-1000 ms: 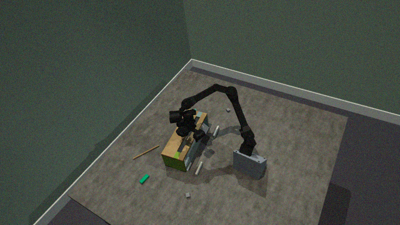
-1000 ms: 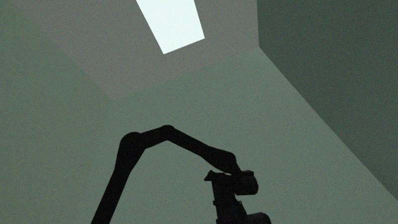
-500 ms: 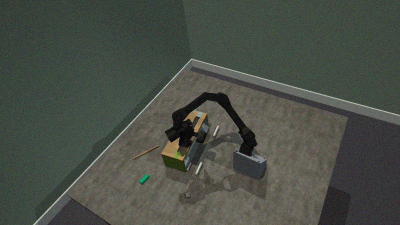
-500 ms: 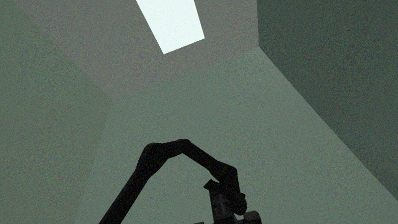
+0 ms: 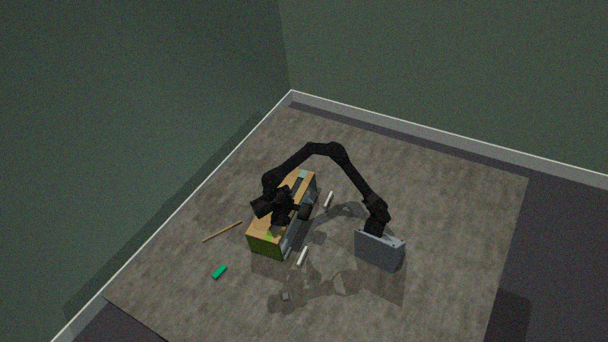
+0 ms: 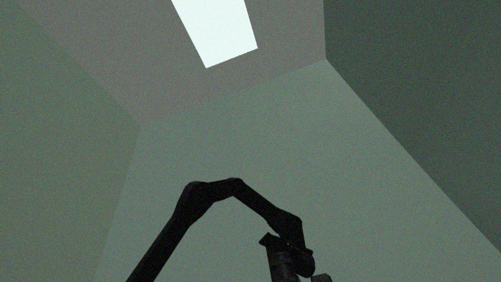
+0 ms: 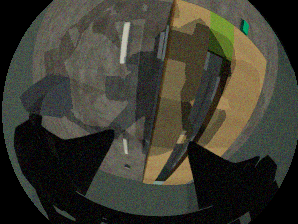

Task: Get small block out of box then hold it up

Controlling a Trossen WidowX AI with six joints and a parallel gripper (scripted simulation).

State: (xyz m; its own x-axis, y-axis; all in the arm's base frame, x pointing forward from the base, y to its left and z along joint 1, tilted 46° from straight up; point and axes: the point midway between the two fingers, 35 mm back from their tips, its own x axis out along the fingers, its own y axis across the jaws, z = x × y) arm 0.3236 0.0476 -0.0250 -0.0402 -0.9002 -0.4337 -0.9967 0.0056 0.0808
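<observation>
The box (image 5: 260, 226) (image 7: 242, 92) stands upright on the table, with a tan top, a long dark slot and a green end. A green patch (image 5: 269, 235) (image 7: 221, 35) marks one end of its top, a pale blue patch (image 5: 302, 173) (image 7: 158, 182) the other. A small tan piece (image 7: 182, 136) shows at the slot in the wrist view; I cannot tell if it is the block. My gripper (image 5: 292, 216) (image 7: 152, 136) is open and empty above the box. In the wrist view one finger lies over the slot, the other over the table before the clear front.
Two white bars (image 5: 328, 200) (image 5: 302, 256) lie in front of the box. A small grey cube (image 5: 285, 296) lies beyond the green end. A green block (image 5: 219, 272) (image 7: 245, 27) and a wooden stick (image 5: 222, 231) lie behind the box. The arm's base (image 5: 378, 251) stands opposite the clear front.
</observation>
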